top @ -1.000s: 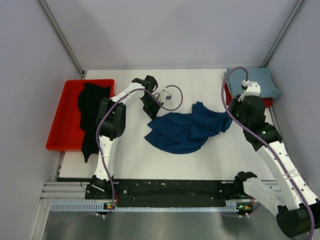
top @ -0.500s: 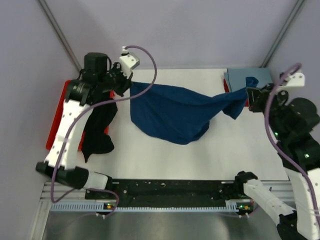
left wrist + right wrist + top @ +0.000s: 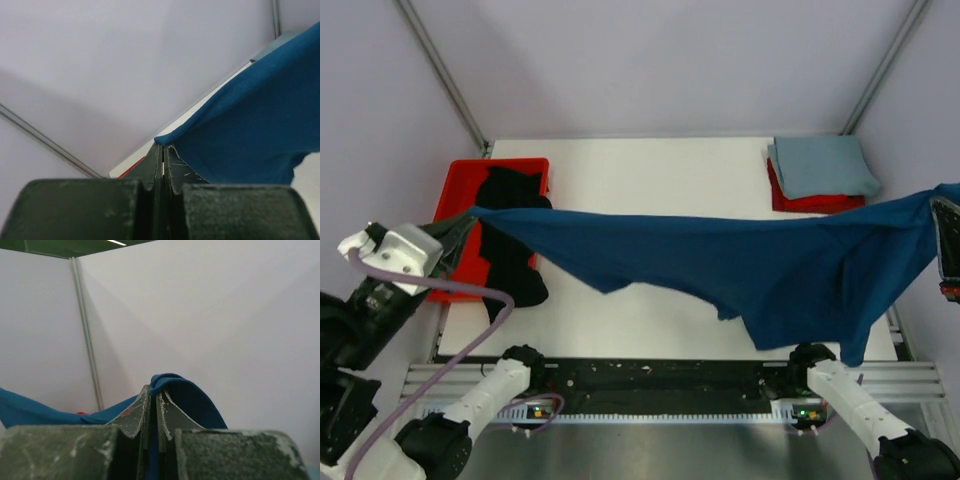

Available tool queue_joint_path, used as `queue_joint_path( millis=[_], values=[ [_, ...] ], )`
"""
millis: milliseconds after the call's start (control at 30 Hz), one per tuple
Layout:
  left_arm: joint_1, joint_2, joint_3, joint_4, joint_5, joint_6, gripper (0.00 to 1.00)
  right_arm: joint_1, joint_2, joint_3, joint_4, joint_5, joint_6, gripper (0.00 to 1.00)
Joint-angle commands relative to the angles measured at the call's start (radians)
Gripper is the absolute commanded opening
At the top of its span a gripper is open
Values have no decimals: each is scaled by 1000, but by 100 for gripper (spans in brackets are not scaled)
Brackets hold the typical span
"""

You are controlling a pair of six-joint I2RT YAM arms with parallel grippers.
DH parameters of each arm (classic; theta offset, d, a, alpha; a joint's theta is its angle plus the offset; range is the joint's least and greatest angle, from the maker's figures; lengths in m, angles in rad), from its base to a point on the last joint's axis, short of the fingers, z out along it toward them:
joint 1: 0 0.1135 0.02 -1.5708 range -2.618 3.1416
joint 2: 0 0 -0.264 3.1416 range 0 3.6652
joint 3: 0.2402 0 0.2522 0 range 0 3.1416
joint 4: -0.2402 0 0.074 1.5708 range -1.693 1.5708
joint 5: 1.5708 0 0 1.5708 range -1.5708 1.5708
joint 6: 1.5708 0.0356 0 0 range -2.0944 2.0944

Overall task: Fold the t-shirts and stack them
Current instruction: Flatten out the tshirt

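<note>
My left fingers [image 3: 160,153] are clamped together on one edge of the dark blue t-shirt [image 3: 740,265], the cloth pinched right at their tips. My right fingers [image 3: 148,400] are pressed shut on the opposite end, with a fold of blue cloth bulging up over the tips. The shirt hangs stretched between my two arms, raised above the tabletop [image 3: 660,170]. It runs from the left side, over the red tray [image 3: 460,185], across to the far right edge of the overhead view. Its lower part sags and drapes down towards the near right. The black t-shirt [image 3: 510,250] lies crumpled in the tray and spills over its near edge onto the tabletop. The pale grey-blue t-shirt [image 3: 823,165] sits folded in the far right corner, on top of a red thing [image 3: 810,203].
</note>
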Motion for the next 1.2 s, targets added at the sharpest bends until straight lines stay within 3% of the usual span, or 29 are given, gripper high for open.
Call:
queue_joint_path(
  millis=[0,200,367,433,567,600,633,667,700,733,767,867,1000,1167],
  values=[
    [3,14,-35,-76,-29,-37,0,-8,63,39,-17,-38,25,0],
    [3,83,-334,109,-154,-31,0,-9,272,-65,60,-45,-38,0],
    [3,222,-583,385,-254,-17,0,-8,555,-198,280,-21,-140,0],
    [3,314,-629,490,-259,-2,0,-8,711,-176,334,-27,-174,0],
    [7,581,-600,633,-334,14,0,-9,1102,59,286,43,-159,0],
    [9,651,-570,643,-340,20,0,-8,1170,119,249,85,-153,7],
    [11,710,-527,648,-361,14,12,-9,1245,191,202,118,-119,23],
    [14,774,-484,642,-377,4,34,-9,1307,260,154,148,-111,46],
    [15,823,-433,622,-386,1,49,-11,1342,306,97,162,-113,66],
    [17,870,-384,584,-397,-3,59,-11,1367,335,56,163,-113,78],
    [17,903,-334,552,-401,-5,62,-9,1363,317,24,174,-101,84],
    [15,927,-287,455,-369,-19,65,-9,1251,117,6,224,-59,86],
    [5,806,-423,417,-198,14,64,-6,981,-269,15,332,39,86],
    [-66,620,-653,320,3,40,50,-5,676,-739,100,445,189,88]
  ],
)
